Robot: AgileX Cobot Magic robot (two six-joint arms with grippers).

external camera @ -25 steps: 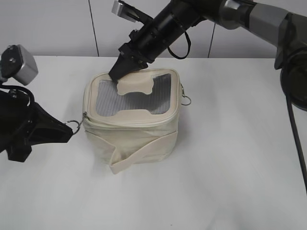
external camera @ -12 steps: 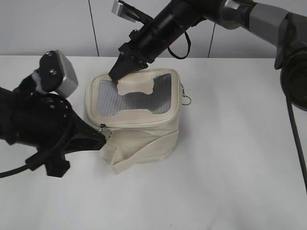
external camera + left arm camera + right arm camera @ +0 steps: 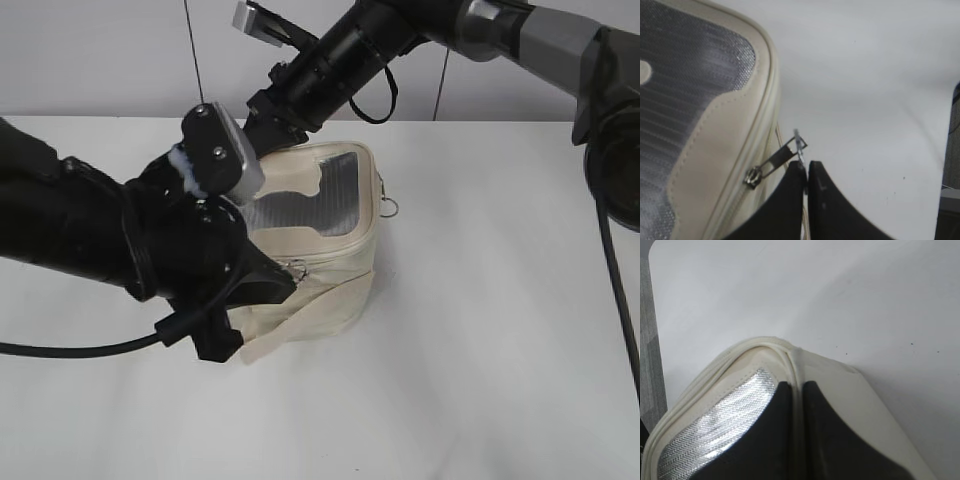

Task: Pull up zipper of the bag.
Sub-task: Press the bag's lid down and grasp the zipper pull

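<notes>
1. Two arms on one cream bag (image 3: pixel 320 270), which sits mid-way across a plain white tabletop (image 3: pixel 480 380).
2. Left gripper (image 3: pixel 806 170): fingers pressed together, pinching the ring pull (image 3: pixel 800 145) of a silver zipper slider (image 3: pixel 753 176) on the bag's front lid edge. Pull tab stretched taut from slider to fingertips.
3. Zipper track (image 3: pixel 771 100) runs along the lid rim next to the grey mesh window (image 3: pixel 685 90).
4. Right gripper (image 3: pixel 796 390): jaws nearly closed on a raised cream seam at the bag's rear lid edge, tips beside the mesh panel (image 3: pixel 715 425).
5. Second ring pull (image 3: pixel 392 208) hangs loose off the bag's right side.
6. Strap band (image 3: pixel 300 325) wraps the bag body, its end sticking out low at the front.
7. Behind the bag: pale grey wall (image 3: pixel 100 60) with thin vertical seams.
</notes>
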